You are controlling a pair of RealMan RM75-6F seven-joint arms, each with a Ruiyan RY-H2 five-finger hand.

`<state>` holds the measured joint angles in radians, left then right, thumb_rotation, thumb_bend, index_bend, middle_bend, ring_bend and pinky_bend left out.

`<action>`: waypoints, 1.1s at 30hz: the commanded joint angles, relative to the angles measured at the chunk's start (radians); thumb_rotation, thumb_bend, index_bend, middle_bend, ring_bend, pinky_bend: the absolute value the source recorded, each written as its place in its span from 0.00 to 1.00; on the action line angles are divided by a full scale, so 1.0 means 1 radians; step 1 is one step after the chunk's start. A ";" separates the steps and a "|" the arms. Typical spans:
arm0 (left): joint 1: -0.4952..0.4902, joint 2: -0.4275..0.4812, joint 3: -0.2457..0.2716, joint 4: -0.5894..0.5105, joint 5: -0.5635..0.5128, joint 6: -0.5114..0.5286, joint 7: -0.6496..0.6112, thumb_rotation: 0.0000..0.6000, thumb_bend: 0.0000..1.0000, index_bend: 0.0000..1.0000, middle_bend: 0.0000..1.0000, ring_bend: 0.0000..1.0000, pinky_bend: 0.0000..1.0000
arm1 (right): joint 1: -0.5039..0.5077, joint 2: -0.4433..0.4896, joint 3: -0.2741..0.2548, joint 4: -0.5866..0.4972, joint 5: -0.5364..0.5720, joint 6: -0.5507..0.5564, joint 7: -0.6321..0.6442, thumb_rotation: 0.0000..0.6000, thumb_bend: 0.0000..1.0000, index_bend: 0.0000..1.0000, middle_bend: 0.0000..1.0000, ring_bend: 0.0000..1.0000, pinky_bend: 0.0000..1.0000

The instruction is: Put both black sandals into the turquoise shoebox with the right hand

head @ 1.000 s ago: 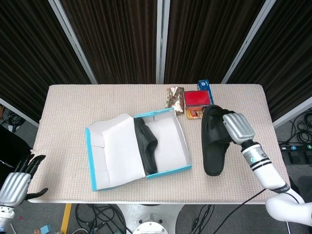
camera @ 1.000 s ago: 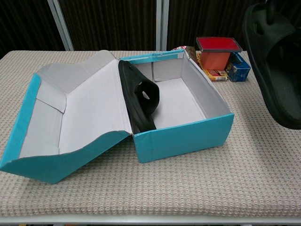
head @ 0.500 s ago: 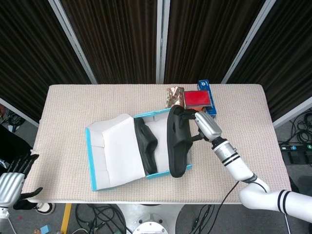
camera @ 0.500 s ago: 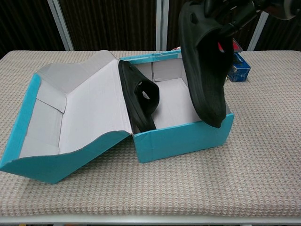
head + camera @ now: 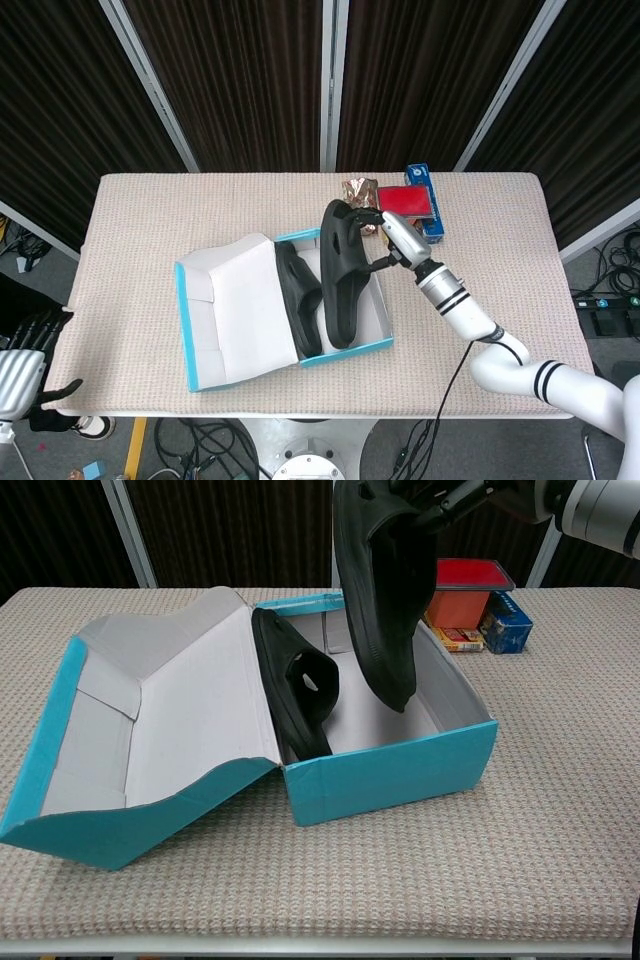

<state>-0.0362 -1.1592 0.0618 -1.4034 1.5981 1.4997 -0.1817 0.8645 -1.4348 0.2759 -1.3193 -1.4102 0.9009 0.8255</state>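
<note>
The right robot hand (image 5: 392, 235) grips the second black sandal (image 5: 340, 287) by its upper end, apparently hanging heel-down over the turquoise shoebox (image 5: 372, 347), beside the first sandal (image 5: 299, 298) leaning inside.

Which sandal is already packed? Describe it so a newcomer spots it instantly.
Find the open turquoise shoebox mid-table. The packed sandal stands on edge inside against the box's left wall, beside the lid hinge. Unlike the other sandal, held above by the right hand, nothing grips it.
</note>
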 commanded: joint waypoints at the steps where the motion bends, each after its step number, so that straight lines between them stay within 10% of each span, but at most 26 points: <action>1: -0.001 -0.003 0.000 0.001 -0.002 -0.005 0.002 1.00 0.13 0.07 0.10 0.00 0.06 | 0.018 -0.018 -0.024 0.057 -0.037 -0.027 0.062 1.00 0.05 0.57 0.55 0.25 0.35; 33: -0.004 -0.024 -0.024 -0.005 -0.031 -0.009 0.074 1.00 0.13 0.07 0.10 0.00 0.06 | 0.140 -0.184 -0.163 0.436 -0.166 -0.088 0.287 1.00 0.06 0.57 0.55 0.25 0.35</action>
<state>-0.0392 -1.1830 0.0384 -1.4083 1.5682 1.4920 -0.1078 0.9979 -1.6094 0.1188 -0.8968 -1.5747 0.8187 1.1027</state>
